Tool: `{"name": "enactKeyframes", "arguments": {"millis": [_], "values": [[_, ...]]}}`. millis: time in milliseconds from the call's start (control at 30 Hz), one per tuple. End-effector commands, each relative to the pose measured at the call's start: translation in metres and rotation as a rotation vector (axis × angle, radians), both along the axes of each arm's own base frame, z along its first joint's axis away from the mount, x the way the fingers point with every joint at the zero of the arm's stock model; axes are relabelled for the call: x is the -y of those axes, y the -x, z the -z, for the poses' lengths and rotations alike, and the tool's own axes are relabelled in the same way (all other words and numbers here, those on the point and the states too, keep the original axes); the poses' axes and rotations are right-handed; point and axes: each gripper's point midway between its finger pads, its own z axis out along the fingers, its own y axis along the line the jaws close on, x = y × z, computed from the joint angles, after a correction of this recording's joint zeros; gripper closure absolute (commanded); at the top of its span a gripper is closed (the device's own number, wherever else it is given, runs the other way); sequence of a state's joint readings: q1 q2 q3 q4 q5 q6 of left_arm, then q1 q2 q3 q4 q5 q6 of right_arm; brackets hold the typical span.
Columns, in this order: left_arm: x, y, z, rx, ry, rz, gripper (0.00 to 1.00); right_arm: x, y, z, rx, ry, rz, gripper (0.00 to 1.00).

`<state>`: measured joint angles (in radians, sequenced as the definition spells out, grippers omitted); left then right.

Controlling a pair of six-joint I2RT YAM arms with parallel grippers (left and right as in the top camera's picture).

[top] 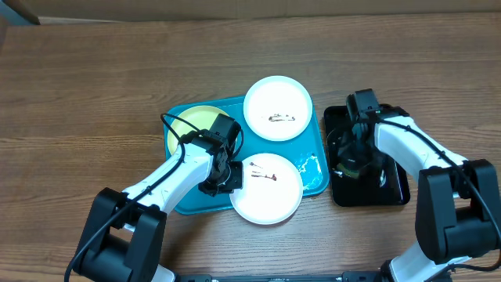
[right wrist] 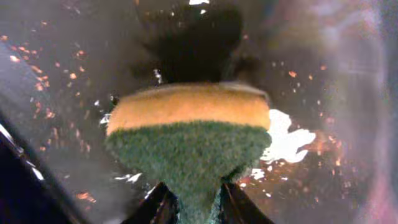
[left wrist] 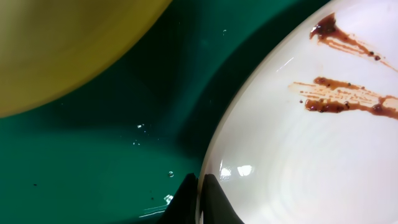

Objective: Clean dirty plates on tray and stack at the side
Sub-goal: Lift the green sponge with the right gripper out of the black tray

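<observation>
A turquoise tray point(top: 192, 202) holds a pale yellow-green plate point(top: 188, 122) at its back left. A white plate point(top: 270, 194) with dark smears overhangs the tray's front edge. My left gripper point(top: 223, 180) is shut on that plate's left rim point(left wrist: 214, 158), one finger above and one below. Another smeared white plate point(top: 278, 107) rests on the tray's back right corner. My right gripper point(top: 354, 160) is over the black tray point(top: 395, 192), shut on a yellow and green sponge point(right wrist: 189, 134), its fingers point(right wrist: 239, 208) pinching the green side.
The yellow-green plate point(left wrist: 56, 43) and wet tray floor point(left wrist: 93, 162) fill the left half of the left wrist view. The black tray's wet floor point(right wrist: 56, 93) lies under the sponge. Bare wooden tabletop point(top: 86, 86) surrounds both trays.
</observation>
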<state>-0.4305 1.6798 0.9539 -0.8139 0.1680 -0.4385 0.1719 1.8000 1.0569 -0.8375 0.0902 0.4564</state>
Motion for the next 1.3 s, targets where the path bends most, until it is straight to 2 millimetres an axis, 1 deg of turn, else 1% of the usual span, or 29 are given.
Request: {"name": "enactKeyframes", "arguments": {"millis": [0,100,200,333,433,500,567,633,833,900,967,1033,1067,1100,1200,1233,1267], "values": [[0.002,-0.006,-0.002,0.018,-0.003,0.008,0.96,-0.004,0.007,0.009,-0.01,-0.025,0.001,0.96],[0.002,-0.006,-0.002,0.019,-0.003,0.008,0.96,-0.021,-0.002,0.005,0.012,-0.116,-0.054,0.96],[0.002,-0.006,-0.002,0.019,-0.003,0.008,0.96,-0.021,-0.008,-0.003,0.025,-0.113,-0.053,0.96],[0.002,-0.006,-0.002,0.019,-0.003,0.008,0.96,-0.02,-0.021,-0.024,0.065,-0.102,-0.053,0.96],[0.002,-0.006,-0.002,0.019,-0.003,0.008,0.95,-0.021,-0.028,-0.042,0.096,-0.105,-0.054,0.91],[0.002,-0.006,-0.002,0.02,-0.003,0.008,0.95,-0.021,-0.029,-0.048,0.107,-0.106,-0.054,0.91],[0.002,-0.006,-0.002,0.02,-0.003,0.008,0.95,-0.021,-0.027,-0.047,0.099,-0.105,-0.054,0.91],[0.002,-0.006,-0.002,0.02,-0.003,0.008,0.95,-0.02,-0.022,-0.042,0.081,-0.102,-0.053,0.91],[0.003,-0.007,-0.002,0.025,-0.001,0.008,0.95,-0.009,0.0,-0.014,0.027,-0.057,-0.048,0.91],[0.003,-0.008,-0.002,0.027,0.0,0.008,0.95,-0.006,0.005,-0.008,0.018,-0.038,-0.046,0.91],[0.003,-0.008,-0.002,0.029,0.001,0.008,0.96,-0.004,0.007,-0.006,0.017,-0.032,-0.042,0.91],[0.003,-0.009,-0.003,0.032,0.002,0.008,0.96,-0.006,0.004,-0.007,0.026,-0.041,-0.042,0.92],[0.004,-0.009,-0.003,0.034,0.003,0.009,0.96,-0.007,0.002,-0.009,0.034,-0.048,-0.043,0.96],[0.004,-0.01,-0.003,0.035,0.004,0.009,0.96,-0.008,0.0,-0.011,0.039,-0.051,-0.044,0.96],[0.004,-0.01,-0.003,0.038,0.005,0.008,0.96,-0.011,-0.014,-0.029,0.079,-0.058,-0.045,0.96],[0.005,-0.011,-0.003,0.041,0.006,0.009,0.96,-0.012,-0.023,-0.044,0.109,-0.062,-0.046,0.96],[0.005,-0.012,-0.003,0.045,0.007,0.009,0.96,-0.013,-0.028,-0.054,0.131,-0.065,-0.047,0.96]]}}
